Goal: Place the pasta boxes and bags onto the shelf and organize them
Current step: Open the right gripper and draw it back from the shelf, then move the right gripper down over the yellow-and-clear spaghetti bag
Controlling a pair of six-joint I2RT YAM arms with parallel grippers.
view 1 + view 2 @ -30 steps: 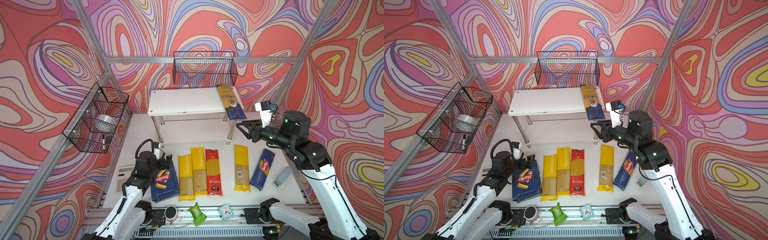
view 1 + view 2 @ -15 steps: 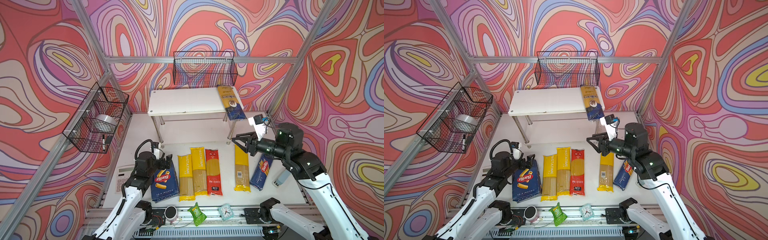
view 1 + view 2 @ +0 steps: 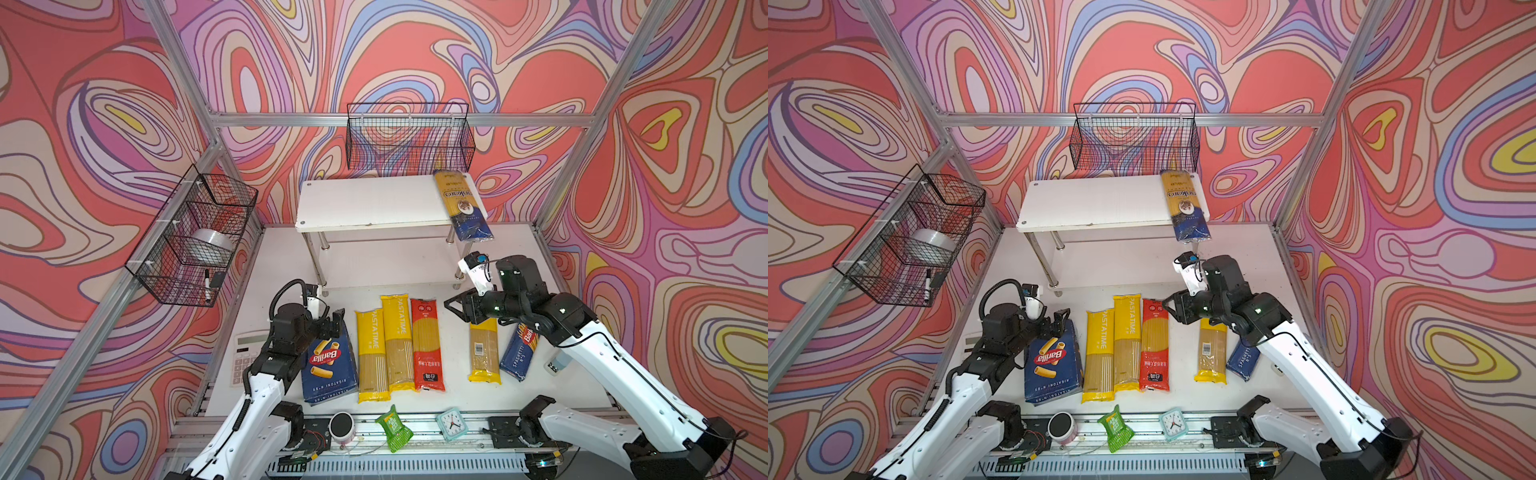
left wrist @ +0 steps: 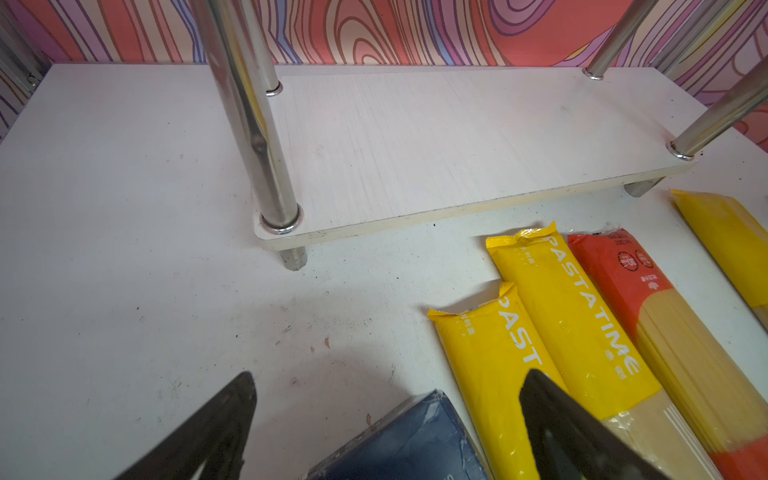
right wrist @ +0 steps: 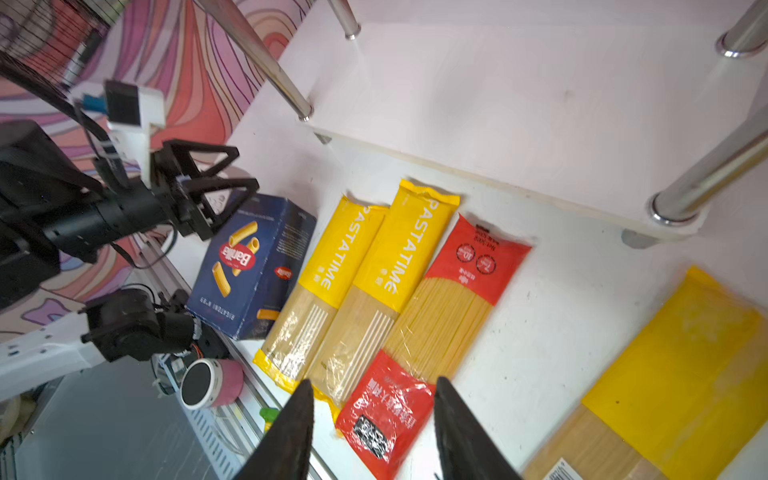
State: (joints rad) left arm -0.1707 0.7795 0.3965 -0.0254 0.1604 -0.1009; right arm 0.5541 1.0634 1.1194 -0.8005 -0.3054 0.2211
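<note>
Since the earlier frame the right gripper (image 3: 451, 306) has been brought down and nearer from the right end of the shelf (image 3: 365, 205). There the gold and dark blue bag (image 3: 461, 203) lies on the top tier with its near end overhanging the front edge.

In both top views this arm is held high over the far end of the lone yellow bag (image 3: 1212, 353), which lies just left of the spaghetti box (image 3: 1244, 359). The tips are pointed left toward the red bag (image 3: 1154, 345). One of these two bags is judged the next pick, but which cannot be told. The left gripper (image 3: 330, 322) is poised at the far end of the rigatoni box (image 3: 328, 365).

In the left wrist view its jaws are spread wide with the box corner below them and nothing clamped.

In the right wrist view the right jaws are seen moderately apart and empty. The two yellow bags (image 5: 399, 257) lie lined up on the table (image 5: 561, 299), untouched.
</note>
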